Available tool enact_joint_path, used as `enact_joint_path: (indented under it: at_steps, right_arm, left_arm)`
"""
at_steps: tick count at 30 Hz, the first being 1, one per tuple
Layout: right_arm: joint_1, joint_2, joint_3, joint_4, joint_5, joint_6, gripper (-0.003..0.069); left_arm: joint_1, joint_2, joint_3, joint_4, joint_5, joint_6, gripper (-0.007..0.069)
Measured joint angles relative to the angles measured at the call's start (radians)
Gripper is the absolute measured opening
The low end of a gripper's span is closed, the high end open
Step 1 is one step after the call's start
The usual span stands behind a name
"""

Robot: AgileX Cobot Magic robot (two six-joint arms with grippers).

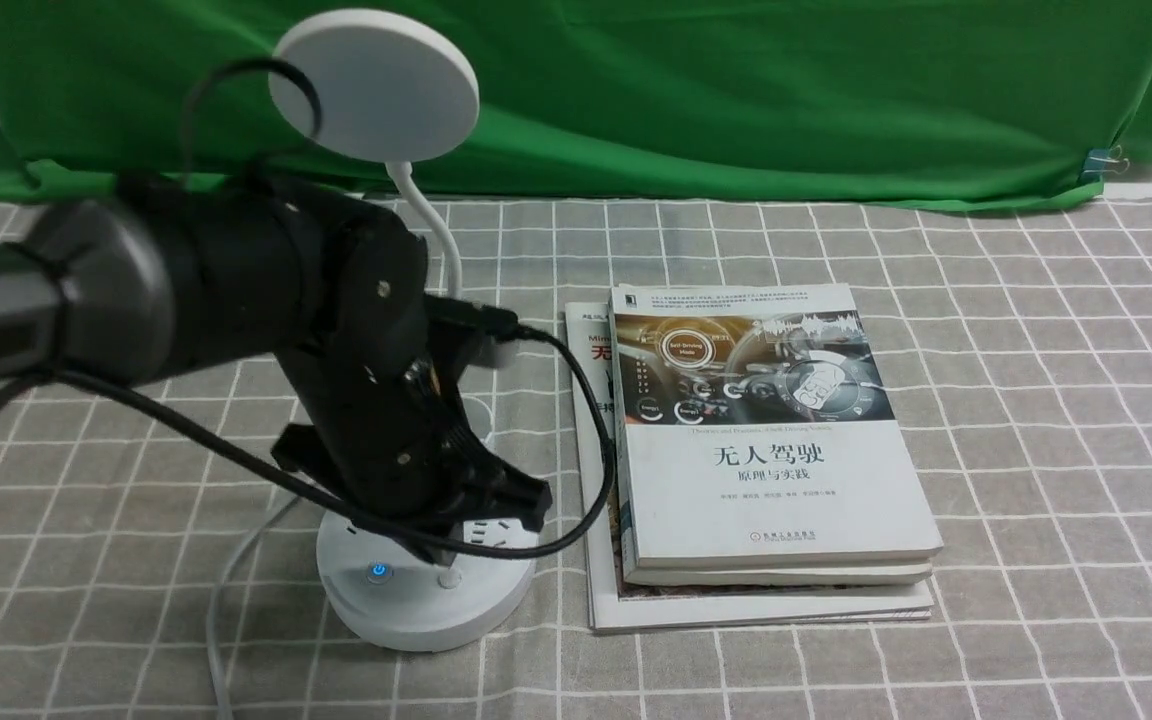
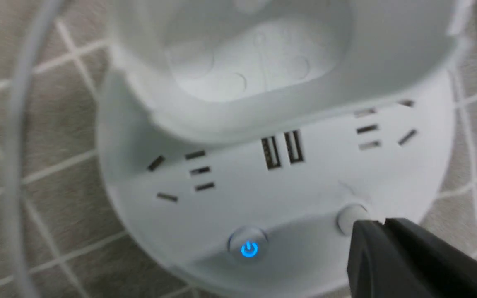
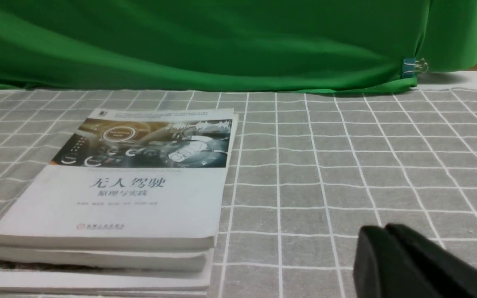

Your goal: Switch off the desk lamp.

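The white desk lamp stands at the left of the table, its flat disc head [image 1: 374,84] raised on a thin curved neck [image 1: 433,225]. The disc looks unlit. On its round base [image 1: 406,612] a blue power symbol glows on one button [image 1: 379,572] [image 2: 249,249]. A plain white button [image 1: 449,579] [image 2: 348,216] sits beside it. My left gripper [image 1: 456,555] [image 2: 377,223] is shut, its tip resting at that white button. The cup holder [image 2: 263,62] rises above the sockets. My right gripper [image 3: 383,229] is shut and holds nothing, well above the cloth.
A stack of books [image 1: 766,450] [image 3: 114,194] lies just right of the lamp base. The lamp's white cord [image 1: 236,570] trails off the base's left side. My left arm's black cable [image 1: 576,440] loops toward the books. A green backdrop [image 1: 736,90] closes the far edge.
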Motion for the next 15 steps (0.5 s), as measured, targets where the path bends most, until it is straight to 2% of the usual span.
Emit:
enact_joint_path:
  at_steps: [9,12,15]
  right_arm:
    - [0.0,0.0,0.0,0.0,0.0,0.0,0.0035]
    - [0.0,0.0,0.0,0.0,0.0,0.0,0.0035]
    - [0.0,0.0,0.0,0.0,0.0,0.0,0.0035]
  left_arm:
    - [-0.036,-0.09,0.051,0.032,-0.01,0.008,0.0001]
    - [-0.039,-0.232,0.14,0.025,-0.091,0.004,0.0001]
    - [-0.039,-0.413,0.276,0.024,-0.254,0.0,0.0001]
